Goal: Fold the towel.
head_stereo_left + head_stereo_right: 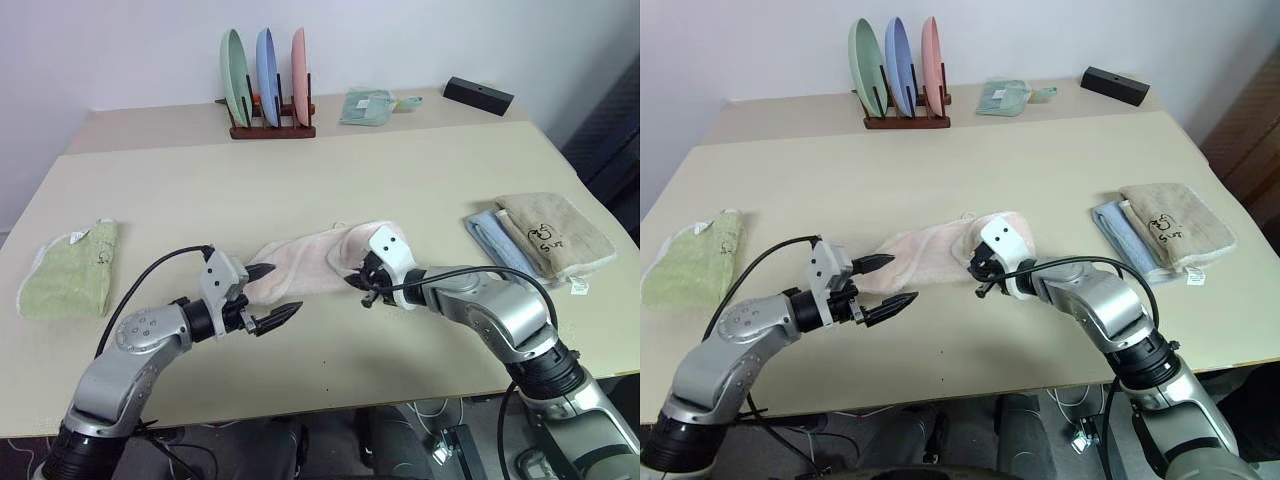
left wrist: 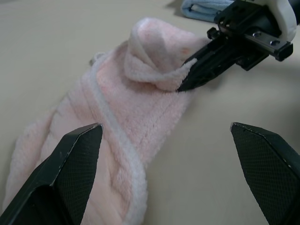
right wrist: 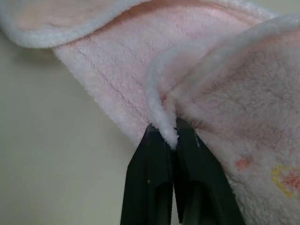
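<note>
The pale pink towel lies bunched in a long strip across the middle of the table, its right end folded up and over. My right gripper is shut on that end's white edging, which shows pinched between its two black fingertips. From the head it sits at the towel's right end. My left gripper hangs open just in front of the towel's left half, its fingers spread wide and holding nothing.
A folded light green towel lies at the table's left edge. A beige towel rests on a blue cloth at the right. At the back stand a plate rack, a small green cloth and a black box.
</note>
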Tool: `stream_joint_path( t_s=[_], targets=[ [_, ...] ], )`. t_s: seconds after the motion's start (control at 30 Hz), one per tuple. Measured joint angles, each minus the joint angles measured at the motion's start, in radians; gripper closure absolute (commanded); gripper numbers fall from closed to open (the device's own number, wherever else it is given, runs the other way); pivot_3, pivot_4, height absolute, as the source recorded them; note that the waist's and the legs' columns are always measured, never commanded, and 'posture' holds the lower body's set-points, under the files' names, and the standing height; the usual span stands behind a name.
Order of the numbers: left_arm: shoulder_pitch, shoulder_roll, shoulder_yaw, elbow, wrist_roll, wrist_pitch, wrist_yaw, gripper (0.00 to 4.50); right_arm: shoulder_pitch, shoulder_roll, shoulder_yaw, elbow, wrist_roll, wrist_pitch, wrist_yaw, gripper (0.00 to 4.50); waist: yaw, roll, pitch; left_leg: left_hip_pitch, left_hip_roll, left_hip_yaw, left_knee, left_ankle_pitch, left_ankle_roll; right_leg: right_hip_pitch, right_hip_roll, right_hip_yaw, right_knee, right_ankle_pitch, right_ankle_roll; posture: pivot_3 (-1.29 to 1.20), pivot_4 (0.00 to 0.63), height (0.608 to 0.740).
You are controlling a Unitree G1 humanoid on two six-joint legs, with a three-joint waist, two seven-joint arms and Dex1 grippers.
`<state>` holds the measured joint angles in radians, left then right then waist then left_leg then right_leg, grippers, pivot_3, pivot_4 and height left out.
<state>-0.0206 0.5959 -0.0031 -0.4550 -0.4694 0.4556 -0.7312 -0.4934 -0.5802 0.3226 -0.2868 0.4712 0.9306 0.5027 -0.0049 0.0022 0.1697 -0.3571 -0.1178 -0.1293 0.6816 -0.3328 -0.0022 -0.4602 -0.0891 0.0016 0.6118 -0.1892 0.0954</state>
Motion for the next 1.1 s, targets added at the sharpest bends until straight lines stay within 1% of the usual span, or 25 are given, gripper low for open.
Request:
stream_joint_path(
  t_s=[0.1, 0.17, 0.2, 0.27, 0.3, 0.37, 0.47, 0.5, 0.53, 0.6, 0.63, 0.83, 0.97, 1.03, 1.1],
  targets=[
    [0.021, 0.000, 0.008, -0.016, -0.001, 0.005, 0.015, 0.00, 0.007, -0.015, -0.025, -0.024, 0.000, -0.026, 0.057, 1.61, 0.001, 0.000, 0.000, 0.000, 0.000, 0.000, 0.000, 0.000, 0.000, 0.000, 0.000, 0.000, 0.000, 0.000, 0.000, 0.00, 0.150, 0.730],
    [0.039, 0.000, 0.025, -0.023, -0.006, 0.016, 0.026, 0.00, 0.021, -0.053, -0.074, -0.090, 0.024, -0.055, 0.111, 0.44, 0.009, 0.000, 0.000, 0.000, 0.000, 0.000, 0.000, 0.000, 0.000, 0.000, 0.000, 0.000, -0.001, 0.000, 0.000, 0.00, 0.150, 0.730],
    [0.048, 0.000, 0.030, -0.023, -0.009, 0.020, 0.030, 0.00, 0.023, -0.066, -0.094, -0.111, 0.030, -0.060, 0.126, 0.03, 0.010, 0.000, 0.000, 0.000, 0.000, 0.000, 0.000, 0.000, 0.000, 0.000, 0.000, 0.000, -0.001, 0.000, 0.000, 0.00, 0.150, 0.730],
    [0.073, -0.010, 0.044, -0.034, -0.025, 0.033, 0.042, 0.00, 0.047, -0.101, -0.151, -0.160, 0.056, -0.080, 0.173, 0.03, 0.017, 0.000, 0.000, 0.000, 0.000, 0.000, 0.000, 0.000, 0.000, 0.001, 0.000, 0.000, -0.001, 0.000, 0.000, 0.00, 0.150, 0.730],
    [0.094, -0.012, 0.056, -0.045, -0.035, 0.039, 0.047, 0.00, 0.066, -0.115, -0.175, -0.174, 0.067, -0.094, 0.199, 0.19, 0.018, -0.001, 0.000, 0.000, 0.000, 0.000, 0.000, 0.000, 0.000, 0.001, 0.000, 0.000, -0.001, 0.000, 0.000, 0.00, 0.150, 0.730],
    [0.125, -0.014, 0.072, -0.057, -0.046, 0.044, 0.058, 0.00, 0.082, -0.115, -0.211, -0.176, 0.085, -0.105, 0.218, 0.89, 0.018, -0.001, 0.000, 0.000, 0.000, 0.000, 0.000, 0.000, 0.000, 0.001, 0.000, 0.000, -0.001, 0.000, 0.000, 0.00, 0.150, 0.730],
    [0.166, -0.040, 0.082, -0.082, -0.072, 0.061, 0.079, 0.00, 0.054, -0.092, -0.240, -0.091, 0.050, -0.141, 0.187, 2.37, 0.017, -0.001, 0.000, 0.001, 0.000, 0.000, 0.000, -0.003, 0.005, 0.002, 0.000, 0.000, -0.001, 0.000, 0.000, 0.00, 0.150, 0.730],
    [0.181, -0.052, 0.087, -0.090, -0.084, 0.067, 0.088, 0.00, 0.039, -0.079, -0.238, -0.042, 0.019, -0.165, 0.175, 2.85, 0.017, -0.001, 0.000, 0.001, 0.000, 0.000, 0.000, -0.003, 0.004, 0.002, 0.000, 0.000, -0.001, 0.000, 0.000, 0.00, 0.150, 0.730],
    [0.186, -0.058, 0.090, -0.093, -0.090, 0.069, 0.096, 0.00, 0.034, -0.064, -0.236, -0.006, -0.001, -0.184, 0.164, 3.44, 0.018, -0.001, 0.000, 0.001, 0.000, 0.000, 0.000, -0.002, 0.004, 0.001, 0.000, 0.000, -0.001, 0.000, 0.000, 0.00, 0.150, 0.730],
    [0.201, -0.073, 0.104, -0.101, -0.104, 0.081, 0.116, 0.00, 0.017, -0.020, -0.214, 0.080, -0.047, -0.234, 0.155, 4.40, 0.017, -0.001, 0.000, 0.001, 0.001, 0.000, 0.000, 0.000, -0.001, 0.001, 0.001, 0.000, 0.000, 0.000, 0.000, 0.00, 0.150, 0.730],
    [0.210, -0.083, 0.106, -0.106, -0.109, 0.085, 0.128, 0.00, 0.014, -0.001, -0.195, 0.125, -0.078, -0.270, 0.154, 4.46, 0.017, -0.001, 0.000, 0.001, 0.001, 0.000, 0.000, 0.000, -0.001, 0.001, 0.001, 0.000, 0.000, 0.000, 0.000, 0.00, 0.150, 0.730],
    [0.273, -0.131, 0.110, -0.137, -0.136, 0.111, 0.192, 0.00, 0.014, 0.094, -0.095, 0.347, -0.219, -0.450, 0.159, 4.46, 0.017, -0.001, 0.000, 0.001, 0.001, 0.001, 0.000, 0.000, -0.001, 0.001, 0.001, 0.000, 0.000, 0.000, 0.000, 0.00, 0.150, 0.730],
    [0.313, -0.158, 0.121, -0.167, -0.155, 0.130, 0.246, 0.00, 0.017, 0.103, -0.061, 0.399, -0.294, -0.559, 0.185, 4.46, 0.017, -0.002, -0.001, 0.002, 0.001, 0.001, 0.000, 0.000, -0.001, 0.002, 0.001, 0.000, 0.000, 0.000, 0.000, 0.00, 0.150, 0.730],
    [0.349, -0.191, 0.151, -0.191, -0.198, 0.154, 0.285, 0.00, 0.021, 0.104, -0.069, 0.398, -0.291, -0.569, 0.206, 4.46, 0.017, -0.002, -0.001, 0.002, 0.001, 0.001, 0.000, 0.000, -0.001, 0.002, 0.001, 0.000, 0.000, 0.000, 0.000, 0.00, 0.150, 0.730],
    [0.383, -0.216, 0.175, -0.209, -0.251, 0.182, 0.320, 0.00, 0.023, 0.106, -0.088, 0.395, -0.277, -0.560, 0.226, 3.94, 0.017, -0.002, -0.001, 0.001, 0.001, 0.000, 0.000, 0.000, -0.001, 0.001, 0.001, 0.000, 0.000, 0.000, 0.000, 0.00, 0.150, 0.730]
  ],
)
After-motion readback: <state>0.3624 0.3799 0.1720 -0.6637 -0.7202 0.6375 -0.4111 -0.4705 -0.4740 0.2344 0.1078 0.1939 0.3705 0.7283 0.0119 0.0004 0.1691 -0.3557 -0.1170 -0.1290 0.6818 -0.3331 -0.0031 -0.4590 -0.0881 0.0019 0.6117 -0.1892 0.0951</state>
